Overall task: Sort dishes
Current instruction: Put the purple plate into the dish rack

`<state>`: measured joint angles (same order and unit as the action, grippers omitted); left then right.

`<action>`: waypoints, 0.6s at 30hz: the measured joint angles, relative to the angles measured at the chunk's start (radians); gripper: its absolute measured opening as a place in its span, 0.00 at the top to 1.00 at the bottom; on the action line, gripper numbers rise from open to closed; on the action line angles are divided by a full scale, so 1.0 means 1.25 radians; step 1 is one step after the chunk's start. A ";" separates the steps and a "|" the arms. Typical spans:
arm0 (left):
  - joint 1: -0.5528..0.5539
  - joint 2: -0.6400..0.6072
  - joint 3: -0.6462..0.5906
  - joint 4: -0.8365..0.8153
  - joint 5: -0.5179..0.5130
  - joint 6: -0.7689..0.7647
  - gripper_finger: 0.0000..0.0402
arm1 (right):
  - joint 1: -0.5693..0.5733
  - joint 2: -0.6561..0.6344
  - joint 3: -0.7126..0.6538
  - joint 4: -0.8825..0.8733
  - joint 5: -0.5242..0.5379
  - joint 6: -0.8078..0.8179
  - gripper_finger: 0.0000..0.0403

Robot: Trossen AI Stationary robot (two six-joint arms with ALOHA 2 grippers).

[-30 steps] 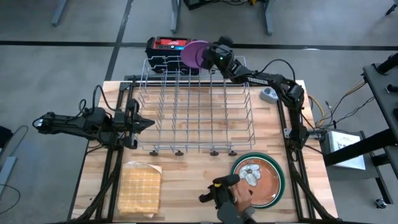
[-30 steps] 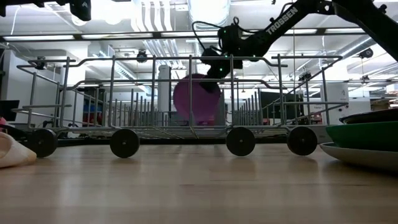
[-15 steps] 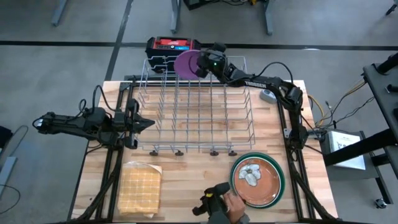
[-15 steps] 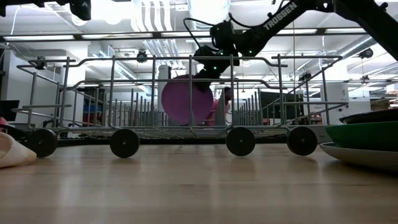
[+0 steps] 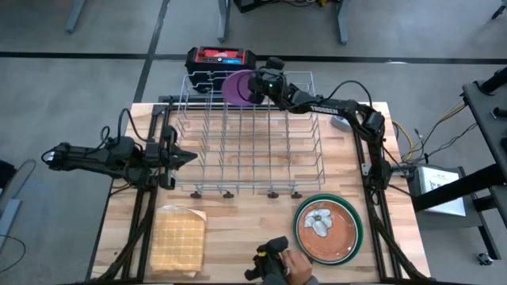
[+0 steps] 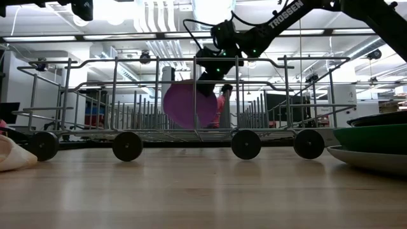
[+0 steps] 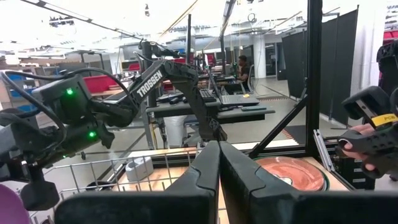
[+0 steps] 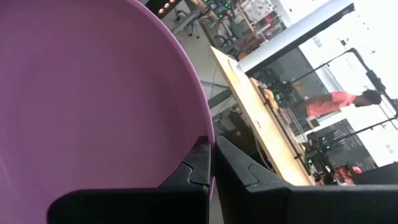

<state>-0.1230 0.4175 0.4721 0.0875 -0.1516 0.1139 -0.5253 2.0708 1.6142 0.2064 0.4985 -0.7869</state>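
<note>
My right gripper reaches over the far end of the wire dish rack and is shut on the purple plate. The plate stands on edge inside the rack, below the gripper. A brown plate with grey blotches lies on top of a green plate at the near right; in the low view the green plate rests on a paler one. My left gripper waits shut, left of the rack. My right gripper pinches the purple plate's rim between its two fingers, one on each face, at the plate's upper right part. It comes slanting down from the right. The plate hangs upright below it inside the rack; whether its lower edge touches the rack floor, I cannot tell.
A square tan cloth lies at the near left. A small grey gadget sits right of the rack. A red and black box stands beyond the far edge. A person's hand with a dark device shows at the near edge.
My right gripper has carried the purple plate toward the table's left and a little down, from just beyond the rack's far rim into the rack's far end; the plate stayed on edge. The person's hand at the near edge has drawn back from the plate stack.
</note>
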 joint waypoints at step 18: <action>0.000 0.000 0.000 0.000 0.000 0.000 1.00 | 0.000 -0.001 0.000 -0.034 -0.003 -0.003 0.82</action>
<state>-0.1228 0.4171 0.4721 0.0870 -0.1516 0.1139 -0.5255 2.0693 1.6146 0.1636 0.4944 -0.7908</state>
